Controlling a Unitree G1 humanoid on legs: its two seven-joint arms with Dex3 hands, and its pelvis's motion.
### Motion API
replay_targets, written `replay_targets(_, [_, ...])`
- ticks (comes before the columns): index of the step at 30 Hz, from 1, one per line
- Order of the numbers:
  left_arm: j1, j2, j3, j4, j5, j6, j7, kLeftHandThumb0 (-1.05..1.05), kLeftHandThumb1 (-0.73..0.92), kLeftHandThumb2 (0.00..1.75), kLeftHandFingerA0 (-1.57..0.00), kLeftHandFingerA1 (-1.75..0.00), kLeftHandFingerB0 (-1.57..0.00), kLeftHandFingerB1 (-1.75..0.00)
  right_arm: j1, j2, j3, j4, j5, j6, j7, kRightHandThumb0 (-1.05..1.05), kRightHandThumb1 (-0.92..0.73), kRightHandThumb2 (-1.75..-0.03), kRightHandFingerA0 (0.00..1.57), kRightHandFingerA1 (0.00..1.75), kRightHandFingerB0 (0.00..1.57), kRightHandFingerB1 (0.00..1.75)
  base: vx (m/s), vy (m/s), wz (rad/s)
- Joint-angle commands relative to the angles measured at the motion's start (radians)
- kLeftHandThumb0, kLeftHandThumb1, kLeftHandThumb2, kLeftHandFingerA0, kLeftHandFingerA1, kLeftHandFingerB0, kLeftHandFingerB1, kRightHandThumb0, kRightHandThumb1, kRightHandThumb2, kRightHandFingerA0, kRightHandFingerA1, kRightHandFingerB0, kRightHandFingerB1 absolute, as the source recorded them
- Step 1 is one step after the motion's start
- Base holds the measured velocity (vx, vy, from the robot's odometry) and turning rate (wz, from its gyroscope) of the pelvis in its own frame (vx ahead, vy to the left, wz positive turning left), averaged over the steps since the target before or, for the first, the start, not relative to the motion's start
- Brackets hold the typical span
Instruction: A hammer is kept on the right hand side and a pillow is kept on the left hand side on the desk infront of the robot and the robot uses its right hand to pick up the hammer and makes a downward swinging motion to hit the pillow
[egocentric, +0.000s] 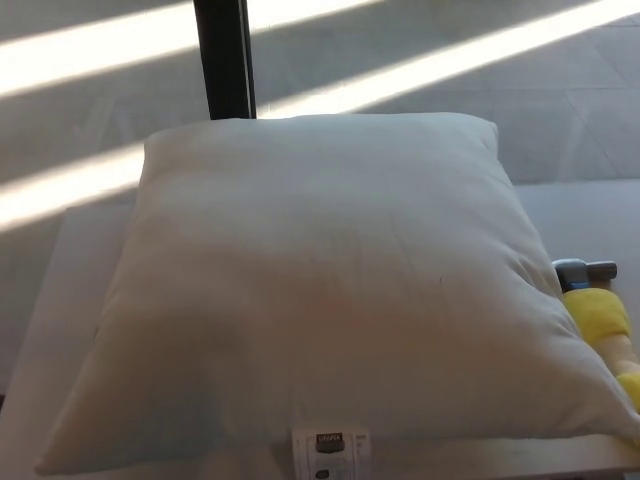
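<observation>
Head view, looking down on the work area. The floor (90, 120) fills the upper part of the frame, grey and crossed by slanting bands of bright sunlight. A pale tabletop (590, 215) shows as bare strips to the left and right of its load and along the lower edge. A large square white pillow (320, 290) lies flat on the tabletop and covers most of it; its far corners point up the frame and its near edge bulges towards the camera. A dark upright post (224, 58) rises behind the far edge of the pillow, left of centre. The hammer (598, 310) lies on the tabletop at the right edge of the frame, just beside the pillow's right side and partly hidden by it: a grey metal head at the far end, then a yellow section, then a paler stretch of handle running down and out of the frame. A small white label with a dark printed patch (329, 447) hangs from the middle of the pillow's near edge. Neither robot hand appears in the frame, and no arm enters from either side, so their pose and finger spread cannot be told
</observation>
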Motion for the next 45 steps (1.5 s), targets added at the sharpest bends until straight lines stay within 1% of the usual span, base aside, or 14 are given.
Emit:
replay_targets(1, [-0.003,0.024,0.012,0.011,-0.024,-0.020,0.003,-0.48,0.48,0.55,-0.89,-0.69,-0.77,-0.54,-0.043,-0.077,-0.076,-0.302,0.142,0.303,-0.096,-1.05,-0.89,-0.68,0.00,0.00,0.00,0.00,0.00,0.000,0.00])
replay_targets(9, [-0.007,0.023,0.032,0.006,-0.046,-0.021,-0.018,-0.49,0.48,0.55,-0.86,-0.70,-0.76,-0.54,-0.164,-0.117,-0.029,-0.619,0.118,0.343,-0.119,-1.05,-0.77,-0.66,0.00,0.25,0.00,0.07,0.00,0.000,0.00])
replay_targets(13, [-0.008,0.019,0.035,0.003,-0.054,-0.029,-0.037,-0.46,0.49,0.55,-0.82,-0.67,-0.74,-0.53,-0.260,-0.169,0.085,-0.733,0.031,0.392,-0.108,-1.05,-0.76,-0.65,0.00,0.00,0.00,0.26,0.00,0.000,0.00])
replay_targets(14, [-0.010,0.020,0.036,0.006,-0.054,-0.027,-0.041,-0.47,0.48,0.55,-0.81,-0.65,-0.74,-0.53,-0.274,-0.173,0.112,-0.743,0.000,0.384,-0.105,-1.05,-0.74,-0.63,0.00,0.14,0.00,0.29,0.00,0.000,0.00])
replay_targets(15, [-0.011,0.020,0.039,0.008,-0.057,-0.024,-0.042,-0.46,0.48,0.55,-0.81,-0.65,-0.73,-0.53,-0.293,-0.171,0.144,-0.762,-0.029,0.384,-0.110,-1.05,-0.51,-1.06,0.00,0.56,0.00,0.53,0.00,0.000,0.00])
replay_targets(16, [-0.014,0.021,0.033,0.010,-0.050,-0.023,-0.041,-0.46,0.49,0.55,-0.81,-0.64,-0.71,-0.52,-0.332,-0.149,0.191,-0.796,-0.052,0.384,-0.127,-1.05,-0.66,-0.67,0.00,0.63,0.00,0.56,0.00,0.000,0.00])
replay_targets(18, [-0.013,0.017,0.029,0.012,-0.047,-0.027,-0.039,-0.47,0.48,0.55,-0.83,-0.66,-0.70,-0.53,-0.359,-0.131,0.225,-0.823,-0.076,0.389,-0.142,-1.05,-0.64,-0.66,0.00,0.78,0.00,0.61,0.00,0.000,0.00])
replay_targets(19, [-0.014,0.017,0.030,0.010,-0.048,-0.026,-0.041,-0.48,0.48,0.55,-0.80,-0.65,-0.70,-0.53,-0.371,-0.124,0.266,-0.846,-0.120,0.403,-0.156,-1.05,-0.50,-1.03,0.03,0.87,0.00,0.68,0.00,0.000,0.00])
replay_targets(21, [-0.016,0.016,0.036,0.007,-0.057,-0.025,-0.045,-0.47,0.47,0.54,-0.81,-0.66,-0.68,-0.53,-0.378,-0.115,0.356,-0.897,-0.196,0.436,-0.159,-1.05,-0.67,-0.59,0.00,1.00,0.00,0.66,0.00,0.000,0.00])
replay_targets(24, [-0.013,0.016,0.037,0.008,-0.056,-0.031,-0.048,-0.47,0.48,0.55,-0.80,-0.64,-0.69,-0.52,-0.376,-0.114,0.403,-0.947,-0.195,0.510,-0.143,-1.03,-0.68,-0.61,0.00,0.81,0.00,0.63,0.00,0.000,0.02])
replay_targets(25, [-0.009,0.017,0.032,0.003,-0.051,-0.034,-0.046,-0.48,0.48,0.55,-0.80,-0.63,-0.72,-0.53,-0.373,-0.123,0.431,-0.970,-0.204,0.554,-0.134,-0.92,-0.52,-0.97,0.00,0.62,0.00,0.49,0.00,0.000,0.00])
replay_targets(26, [-0.006,0.018,0.034,0.004,-0.053,-0.030,-0.045,-0.47,0.48,0.55,-0.79,-0.64,-0.69,-0.53,-0.370,-0.129,0.481,-0.967,-0.231,0.591,-0.122,-0.78,-0.51,-0.91,0.01,0.51,0.00,0.14,0.00,0.000,0.00])
replay_targets(33, [-0.014,0.015,0.032,0.010,-0.048,-0.031,-0.036,-0.48,0.48,0.55,-0.82,-0.67,-0.69,-0.52,-0.429,-0.131,0.615,-0.844,-0.230,0.687,-0.059,-0.90,-0.55,-0.92,0.00,0.17,0.11,0.07,0.00,0.000,0.00])
replay_targets(45, [-0.014,0.015,0.037,0.008,-0.049,-0.036,-0.036,-0.48,0.48,0.55,-0.85,-0.69,-0.71,-0.53,-0.436,-0.112,0.749,-0.689,-0.332,0.667,-0.093,-0.81,-0.51,-0.87,0.04,0.31,0.12,0.30,0.00,0.000,0.00])
